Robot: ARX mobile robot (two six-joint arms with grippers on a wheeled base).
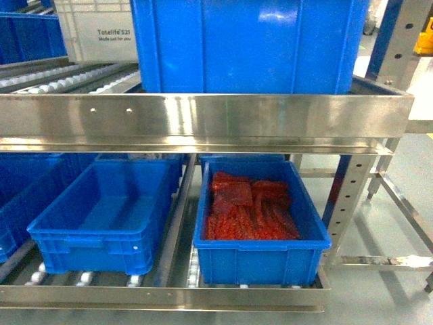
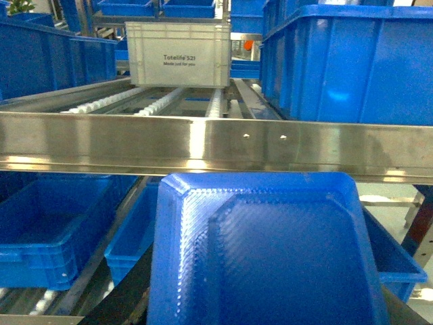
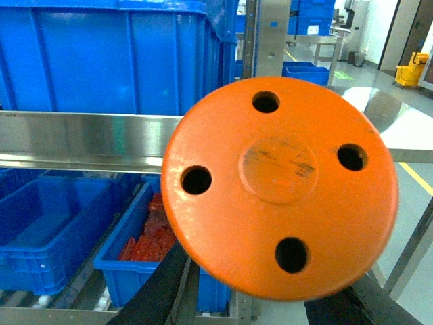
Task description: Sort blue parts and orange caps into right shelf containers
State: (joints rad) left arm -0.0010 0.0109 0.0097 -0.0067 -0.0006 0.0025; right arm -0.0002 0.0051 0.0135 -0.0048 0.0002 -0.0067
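Orange cap (image 3: 279, 186), round with four holes, fills the centre of the right wrist view, held by the right tool, whose dark fingers (image 3: 159, 288) show at the bottom edge; blue part (image 2: 267, 247), a ribbed tray-like piece, fills the lower centre of the left wrist view, gripped by the left tool, dark finger (image 2: 122, 301) at lower left. Head view: neither tool visible; steel shelf rail (image 1: 203, 115) crosses mid-frame; below it, lower right, a blue bin (image 1: 260, 254) holding red-orange pieces (image 1: 247, 210); lower left, a second blue bin (image 1: 101, 233); large blue crate (image 1: 247, 44) on top.
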